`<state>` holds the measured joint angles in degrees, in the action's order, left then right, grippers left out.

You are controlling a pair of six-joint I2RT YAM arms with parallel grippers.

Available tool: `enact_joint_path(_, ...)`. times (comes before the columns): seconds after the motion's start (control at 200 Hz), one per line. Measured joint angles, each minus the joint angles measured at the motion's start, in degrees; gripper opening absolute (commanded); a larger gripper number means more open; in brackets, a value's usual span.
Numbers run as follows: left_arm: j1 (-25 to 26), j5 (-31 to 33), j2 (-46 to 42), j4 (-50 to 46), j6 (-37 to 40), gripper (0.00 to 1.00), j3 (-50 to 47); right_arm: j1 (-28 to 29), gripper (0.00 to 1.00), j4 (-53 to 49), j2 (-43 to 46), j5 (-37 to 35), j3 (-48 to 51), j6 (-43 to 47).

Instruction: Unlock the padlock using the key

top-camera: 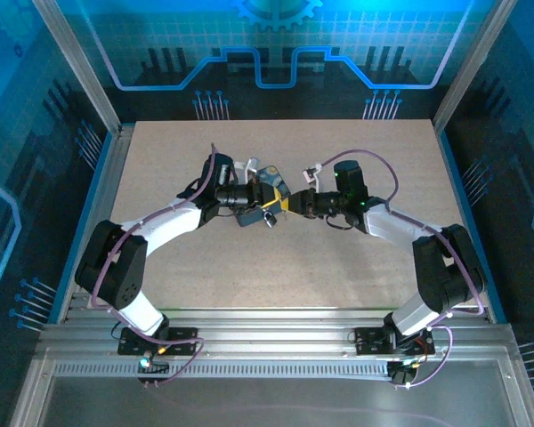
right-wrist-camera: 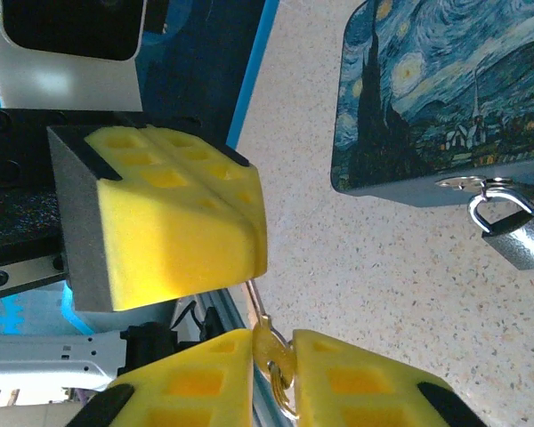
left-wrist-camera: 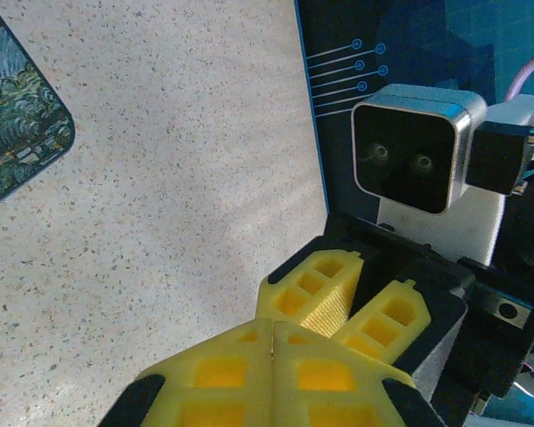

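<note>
The key (right-wrist-camera: pixel 274 354) has a brassy head with a ring and is clamped between my right gripper's (right-wrist-camera: pixel 272 358) yellow fingers. Its thin shaft (right-wrist-camera: pixel 254 294) runs up into the tip of my left gripper's (right-wrist-camera: pixel 249 258) shut fingers. The two grippers meet tip to tip at mid-table, left gripper (top-camera: pixel 279 203) and right gripper (top-camera: pixel 296 203). From the left wrist, my left gripper (left-wrist-camera: pixel 273 342) is pressed shut with the right fingers (left-wrist-camera: pixel 325 298) just beyond. The small padlock (right-wrist-camera: pixel 516 233) hangs shut from the box's hasp, to the left of the key, and is the padlock (top-camera: pixel 269 216) below the left gripper.
The dark box with the blue swirl picture (right-wrist-camera: pixel 445 98) lies on the speckled table beside the left gripper, box (top-camera: pixel 267 181) and box corner (left-wrist-camera: pixel 18 124). The right wrist camera (left-wrist-camera: pixel 409 151) faces the left one at close range. Aluminium rails and blue walls ring the table (top-camera: pixel 338 276).
</note>
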<state>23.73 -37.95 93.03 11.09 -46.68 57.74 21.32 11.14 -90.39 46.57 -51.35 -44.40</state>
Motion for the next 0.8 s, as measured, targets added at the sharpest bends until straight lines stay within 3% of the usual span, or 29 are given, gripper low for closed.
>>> enact_joint_path(0.145,-0.11,0.52,0.0,-0.04,-0.22,0.0,-0.04,0.0,0.0,4.02,-0.17,0.55,1.81,-1.81)
enact_joint_path(0.365,-0.11,0.68,0.0,0.87,-1.46,0.0,-0.55,0.0,0.0,7.96,-0.04,0.46,3.61,-3.19)
enact_joint_path(0.49,-0.11,0.68,0.0,1.38,-1.31,0.27,-0.72,0.0,0.0,7.5,1.03,0.04,4.17,-2.47)
enact_joint_path(0.7,-1.09,-0.66,0.0,0.81,0.04,0.47,-0.59,0.0,0.0,-2.89,2.71,-0.04,2.69,5.53)
enact_joint_path(0.8,-1.14,-3.67,0.11,-1.33,2.27,0.49,0.55,-0.02,0.0,-9.64,2.4,0.04,-0.52,10.54)
